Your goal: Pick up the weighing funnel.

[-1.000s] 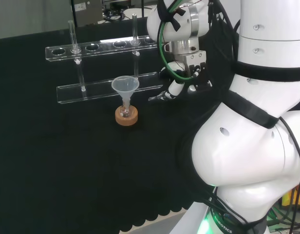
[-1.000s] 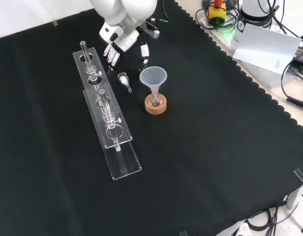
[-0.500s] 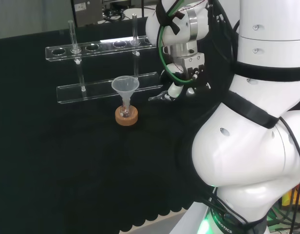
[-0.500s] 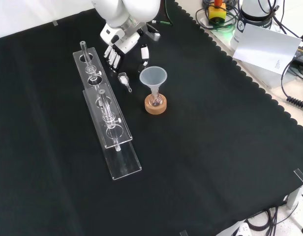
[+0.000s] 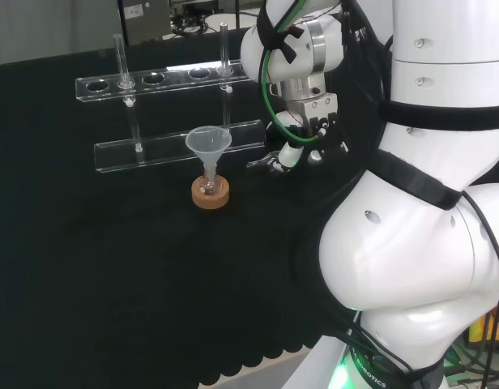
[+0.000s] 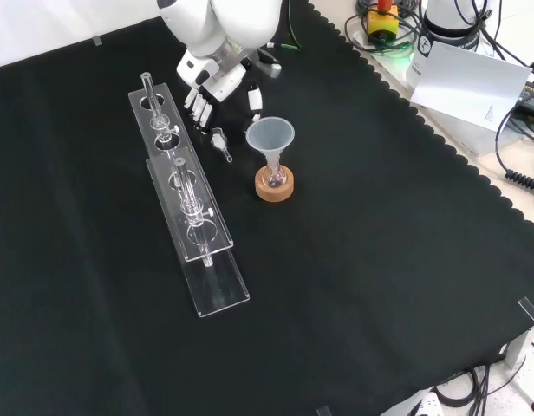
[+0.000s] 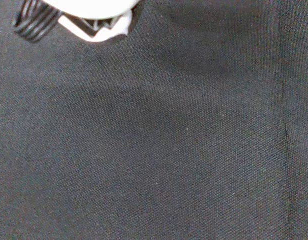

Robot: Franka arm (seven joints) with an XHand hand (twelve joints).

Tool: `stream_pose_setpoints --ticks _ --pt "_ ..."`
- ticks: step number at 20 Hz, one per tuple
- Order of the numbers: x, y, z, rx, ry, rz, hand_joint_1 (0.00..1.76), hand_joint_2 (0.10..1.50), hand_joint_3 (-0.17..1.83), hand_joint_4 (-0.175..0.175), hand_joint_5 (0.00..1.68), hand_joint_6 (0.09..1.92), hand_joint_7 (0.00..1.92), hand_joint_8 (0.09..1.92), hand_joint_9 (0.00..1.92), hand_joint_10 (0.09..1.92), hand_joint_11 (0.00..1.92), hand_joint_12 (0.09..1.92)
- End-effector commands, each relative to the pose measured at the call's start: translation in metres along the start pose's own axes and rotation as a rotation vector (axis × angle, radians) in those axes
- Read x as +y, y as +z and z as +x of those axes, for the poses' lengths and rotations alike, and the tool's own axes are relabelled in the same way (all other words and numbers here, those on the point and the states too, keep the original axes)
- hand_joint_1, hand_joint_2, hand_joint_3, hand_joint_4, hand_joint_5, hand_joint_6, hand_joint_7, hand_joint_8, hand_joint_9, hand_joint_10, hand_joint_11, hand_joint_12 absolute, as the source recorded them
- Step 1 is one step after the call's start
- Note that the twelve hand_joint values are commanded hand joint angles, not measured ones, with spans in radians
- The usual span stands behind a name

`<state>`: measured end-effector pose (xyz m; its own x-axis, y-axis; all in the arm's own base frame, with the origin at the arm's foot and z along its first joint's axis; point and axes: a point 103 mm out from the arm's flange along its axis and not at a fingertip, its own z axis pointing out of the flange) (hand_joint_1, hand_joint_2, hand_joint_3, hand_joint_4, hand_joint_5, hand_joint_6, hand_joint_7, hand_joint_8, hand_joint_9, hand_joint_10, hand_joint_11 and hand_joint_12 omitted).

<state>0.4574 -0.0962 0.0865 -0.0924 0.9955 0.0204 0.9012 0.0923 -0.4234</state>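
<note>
Robot hand (image 6: 217, 82) has come lower and closer in over the last second. Front view: its fingers (image 6: 200, 102) are now just beside the scoop end of the weighing funnel (image 6: 220, 141), where before there was a clear gap. Can't tell if they touch. The thumb (image 6: 254, 100) has dropped nearer the funnel (image 6: 270, 137) rim. Head view: the robot hand has slid left and down toward the table (image 6: 380, 260).
</note>
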Motion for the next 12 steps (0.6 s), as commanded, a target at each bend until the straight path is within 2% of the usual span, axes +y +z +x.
stream_pose_setpoints --ticks 1,12 --pt "0.0021 0.0026 0.0003 -0.001 0.002 -0.003 0.93 0.61 0.71 -0.041 0.50 0.49 0.44 0.66 0.56 0.56 0.30 1.34" --pt "0.0117 0.0100 -0.0008 0.002 -0.005 0.006 0.93 0.60 0.71 -0.039 0.48 0.58 0.44 0.66 0.57 0.56 0.31 1.34"
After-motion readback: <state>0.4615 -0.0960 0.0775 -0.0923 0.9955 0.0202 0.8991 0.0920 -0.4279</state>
